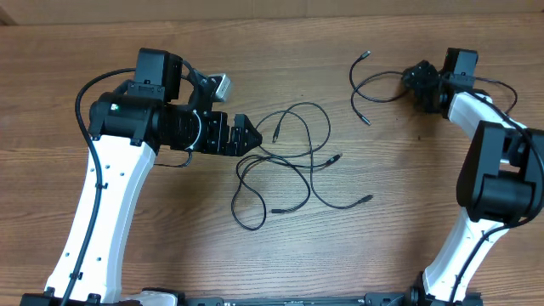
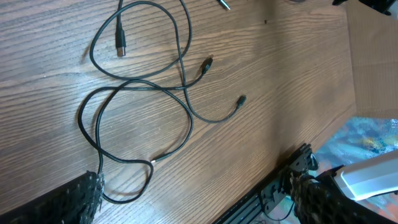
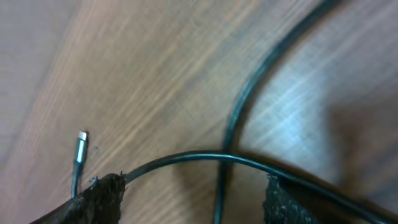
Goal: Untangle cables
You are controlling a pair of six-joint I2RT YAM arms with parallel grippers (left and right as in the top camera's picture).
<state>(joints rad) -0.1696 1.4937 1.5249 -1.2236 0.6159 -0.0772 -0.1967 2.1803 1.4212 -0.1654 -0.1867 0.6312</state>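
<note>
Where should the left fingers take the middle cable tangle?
Probably the free plug end nearest the open left gripper, coming from above with the fingers straddling it: it lies flat on the table, clear of the cables' crossings.

Most likely a robotics lab or test bench. Told by a plain wood-grain table with a white-and-black left arm and right arm rising from its near edge, beside a black rail. Thin black cables spread loose on the wood between them. Past the table edge, a flat brown panel and a colourful patterned surface, too blurred to name.
</note>
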